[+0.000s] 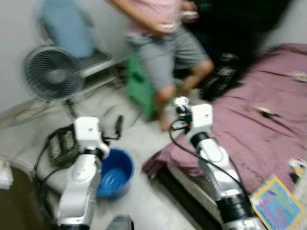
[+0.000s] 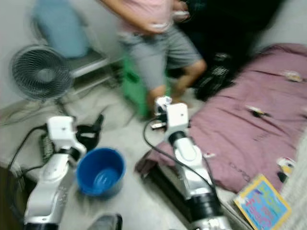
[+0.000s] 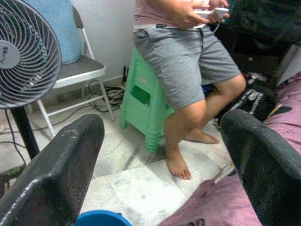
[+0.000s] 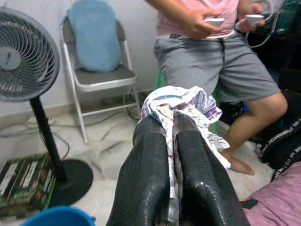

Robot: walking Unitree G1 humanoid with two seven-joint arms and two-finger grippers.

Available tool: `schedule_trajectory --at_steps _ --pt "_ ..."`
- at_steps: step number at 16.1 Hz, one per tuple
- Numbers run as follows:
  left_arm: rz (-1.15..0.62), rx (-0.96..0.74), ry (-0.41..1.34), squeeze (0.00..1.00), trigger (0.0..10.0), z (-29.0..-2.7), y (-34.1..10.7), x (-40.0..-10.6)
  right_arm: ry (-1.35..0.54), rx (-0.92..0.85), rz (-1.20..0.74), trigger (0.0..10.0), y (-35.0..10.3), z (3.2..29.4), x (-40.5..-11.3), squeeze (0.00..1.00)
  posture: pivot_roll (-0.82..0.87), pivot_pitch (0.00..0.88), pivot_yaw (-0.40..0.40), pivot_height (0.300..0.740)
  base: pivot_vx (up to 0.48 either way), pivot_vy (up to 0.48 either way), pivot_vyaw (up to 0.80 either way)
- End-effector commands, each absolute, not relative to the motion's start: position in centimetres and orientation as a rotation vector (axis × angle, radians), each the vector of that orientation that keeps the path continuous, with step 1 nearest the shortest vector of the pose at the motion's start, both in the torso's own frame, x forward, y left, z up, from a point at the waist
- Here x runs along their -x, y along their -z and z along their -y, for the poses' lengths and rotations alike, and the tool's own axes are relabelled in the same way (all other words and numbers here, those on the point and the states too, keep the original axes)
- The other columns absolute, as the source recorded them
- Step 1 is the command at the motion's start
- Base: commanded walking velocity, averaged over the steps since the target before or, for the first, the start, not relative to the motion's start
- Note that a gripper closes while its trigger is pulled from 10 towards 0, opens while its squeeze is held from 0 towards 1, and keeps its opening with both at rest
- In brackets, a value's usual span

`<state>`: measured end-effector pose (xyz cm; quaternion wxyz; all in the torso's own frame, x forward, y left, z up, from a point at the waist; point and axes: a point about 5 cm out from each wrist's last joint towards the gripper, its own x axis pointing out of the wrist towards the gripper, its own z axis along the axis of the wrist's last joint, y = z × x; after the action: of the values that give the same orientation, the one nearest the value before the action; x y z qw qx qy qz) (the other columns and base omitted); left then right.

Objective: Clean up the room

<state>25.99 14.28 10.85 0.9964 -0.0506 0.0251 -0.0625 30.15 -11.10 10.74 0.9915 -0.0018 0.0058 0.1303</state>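
Both silver arms rise from the lower edge of the head views, which are motion-blurred. Left gripper (image 1: 117, 125): raised over the floor beside the blue bucket (image 1: 115, 173), fingers (image 3: 61, 165) spread wide apart, nothing between them. Right gripper (image 4: 173, 123): fingers pressed together, clamping a crumpled printed wrapper (image 4: 181, 104); white with coloured print, bunched over the fingertips. In the head view the wrapper (image 1: 181, 102) sits held in the air just left of the purple bedspread (image 1: 259, 139), well clear of the floor.

Bucket stands on pale floor tiles between the two arms, closer to the left arm, interior looks bare.

Bed: purple cover, a few small items scattered on it, too blurred to identify. Colourful book (image 1: 276, 203) lies at the bed's near right corner.

Person (image 3: 188, 61) in grey shorts and pink top, seated on a green plastic stool (image 3: 143, 110), holding a white controller in each hand. Standing fan (image 1: 53, 74) at left; folding chair (image 4: 96, 75) with a blue cushion behind it, against the wall
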Motion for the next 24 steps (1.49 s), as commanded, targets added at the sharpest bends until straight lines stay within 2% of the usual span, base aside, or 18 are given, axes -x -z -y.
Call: schedule_trajectory --at_steps 1,24 --pt "-0.042 0.081 0.122 0.0 10.0 -14.69 -11.09 -26.11 -0.266 -0.003 -0.002 10.0 -11.03 10.82 -30.32 0.0 0.02 0.0 -0.038 0.74 0.0 0.0 0.8" --pt "-0.036 0.093 0.125 0.0 10.0 -14.1 -11.51 -26.34 -0.275 -0.02 -0.027 10.0 -10.54 10.45 -30.09 0.0 0.01 0.0 -0.032 0.74 0.0 0.0 0.8"
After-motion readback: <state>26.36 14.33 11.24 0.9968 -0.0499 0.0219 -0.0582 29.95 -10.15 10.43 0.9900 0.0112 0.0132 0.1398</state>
